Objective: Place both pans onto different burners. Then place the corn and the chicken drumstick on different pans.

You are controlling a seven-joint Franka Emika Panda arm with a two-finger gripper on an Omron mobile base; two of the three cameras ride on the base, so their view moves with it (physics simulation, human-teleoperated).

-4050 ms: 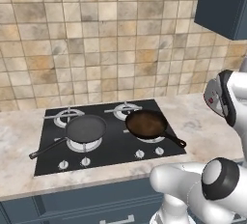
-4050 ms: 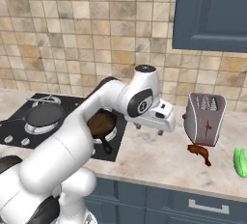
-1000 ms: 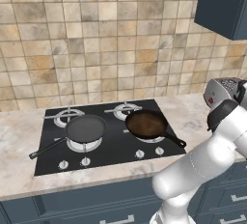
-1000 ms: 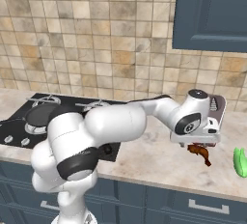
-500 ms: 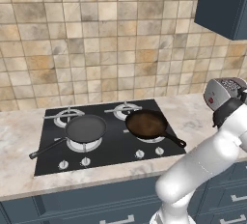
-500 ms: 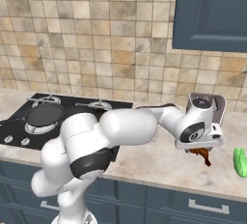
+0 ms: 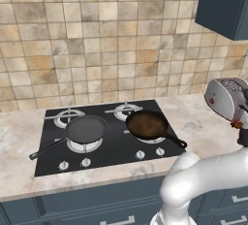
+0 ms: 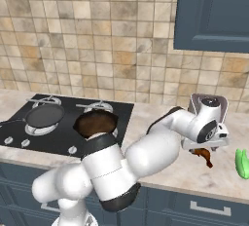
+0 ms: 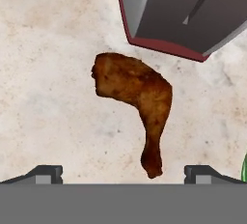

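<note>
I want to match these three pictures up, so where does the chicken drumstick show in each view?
Left base view: I can't make it out here.
Right base view: chicken drumstick on the counter at lower right, under the open gripper.
Hand view: centre, lying just below the toaster.
Shared landmark: the toaster.

Both base views look forward and down from behind the arm: left view centres the cooktop (image 7: pixel 104 139), right view has it at left. Hand view looks straight down, close, on the chicken drumstick (image 9: pixel 137 92) and countertop (image 9: pixel 43 49).
</note>
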